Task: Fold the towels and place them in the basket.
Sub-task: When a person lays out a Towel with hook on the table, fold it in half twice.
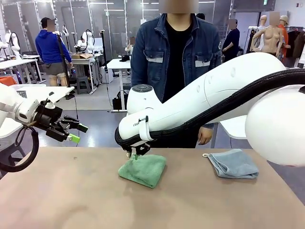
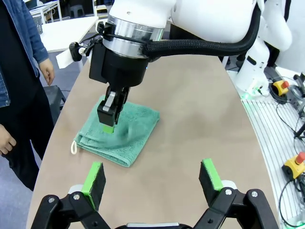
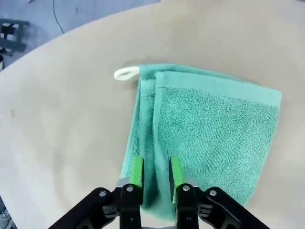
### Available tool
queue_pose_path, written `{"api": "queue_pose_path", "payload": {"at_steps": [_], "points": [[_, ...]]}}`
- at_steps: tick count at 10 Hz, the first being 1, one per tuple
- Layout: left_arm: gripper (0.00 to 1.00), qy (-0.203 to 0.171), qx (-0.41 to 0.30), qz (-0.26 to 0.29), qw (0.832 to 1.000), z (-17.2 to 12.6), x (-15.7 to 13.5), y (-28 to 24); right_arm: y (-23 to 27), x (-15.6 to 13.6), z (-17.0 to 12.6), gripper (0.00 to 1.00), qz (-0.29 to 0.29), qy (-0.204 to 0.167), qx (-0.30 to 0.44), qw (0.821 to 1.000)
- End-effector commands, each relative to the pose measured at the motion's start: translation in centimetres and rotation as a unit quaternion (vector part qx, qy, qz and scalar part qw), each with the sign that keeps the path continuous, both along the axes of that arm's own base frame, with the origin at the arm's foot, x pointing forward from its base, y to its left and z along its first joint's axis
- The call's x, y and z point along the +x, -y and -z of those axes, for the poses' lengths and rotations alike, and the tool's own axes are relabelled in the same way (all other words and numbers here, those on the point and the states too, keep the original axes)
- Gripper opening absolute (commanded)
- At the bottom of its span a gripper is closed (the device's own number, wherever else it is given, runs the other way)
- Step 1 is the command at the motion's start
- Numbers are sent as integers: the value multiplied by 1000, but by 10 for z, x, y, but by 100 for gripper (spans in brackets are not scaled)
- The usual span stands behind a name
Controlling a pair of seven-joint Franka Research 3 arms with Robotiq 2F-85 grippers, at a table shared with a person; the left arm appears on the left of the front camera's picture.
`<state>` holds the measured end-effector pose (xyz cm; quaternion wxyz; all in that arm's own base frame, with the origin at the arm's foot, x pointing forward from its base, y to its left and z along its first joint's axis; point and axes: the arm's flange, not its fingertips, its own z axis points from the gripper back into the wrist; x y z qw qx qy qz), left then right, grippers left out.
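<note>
Plain tan-brown surface [image 1: 71, 191], unpatterned. Folded green towel [image 1: 143, 169], terry-textured, with a white corner loop [image 3: 126, 73]. Folded blue-grey towel [image 1: 234, 163], with a pale loop at its corner. White arms, glossy, with black ribbed cable sleeves. Black right gripper [image 3: 156, 179] with bright green pads on its fingers [image 3: 137, 172]. Black left gripper [image 2: 153, 179], likewise with green pads on its fingers [image 2: 94, 177]. Dark blue denim jacket [image 1: 147, 52] over a black shirt on the person at the far side. Grey floor beyond the surface. Red buttons on yellow boxes [image 2: 296, 164] at the edge of the left wrist view.
</note>
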<state>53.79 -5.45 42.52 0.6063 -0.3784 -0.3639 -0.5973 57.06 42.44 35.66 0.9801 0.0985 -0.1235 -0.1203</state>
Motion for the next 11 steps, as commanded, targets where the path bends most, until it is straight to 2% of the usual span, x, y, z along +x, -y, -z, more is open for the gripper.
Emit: {"api": "queue_pose_path", "payload": {"at_steps": [1,2,3,4,6,8,11], "points": [[100,1,0,0,1000,-1,0,0,1,-5,0,63,28,18,7,999],[100,1,0,0,1000,-1,0,0,8,-10,-4,45,17,12,3,1000],[100,1,0,0,1000,-1,0,0,24,-16,-8,83,5,0,3,1000],[100,1,0,0,1000,-1,0,0,50,-25,-14,57,-6,-18,-7,1000],[100,1,0,0,1000,-1,0,0,103,-39,-19,57,-64,-57,0,996],[100,1,0,0,1000,-1,0,0,147,-52,-20,57,-70,-54,33,996],[100,1,0,0,1000,-1,0,0,168,-56,-17,57,-25,-60,81,995]]}}
